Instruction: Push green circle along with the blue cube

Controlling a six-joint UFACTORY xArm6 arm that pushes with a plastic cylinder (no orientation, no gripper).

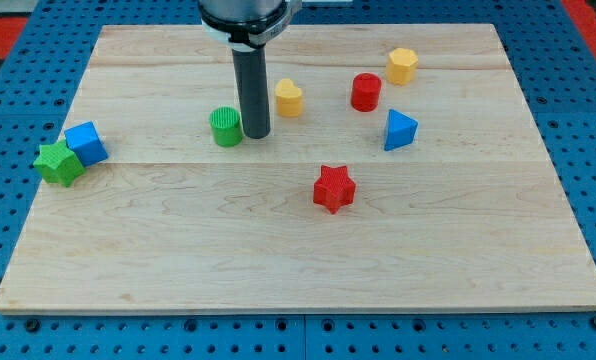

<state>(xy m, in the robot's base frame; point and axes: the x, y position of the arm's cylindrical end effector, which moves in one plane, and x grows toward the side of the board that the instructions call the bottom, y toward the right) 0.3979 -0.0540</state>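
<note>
The green circle is a short green cylinder left of the board's middle. The blue cube sits near the board's left edge, touching a green star on its lower left. My tip is at the end of the dark rod, just to the right of the green circle, very close to it or touching it. The blue cube is far to the left of my tip.
A yellow heart-like block lies right of the rod. A red cylinder, a yellow hexagon, a blue triangle-like block and a red star lie further right. The wooden board rests on a blue perforated table.
</note>
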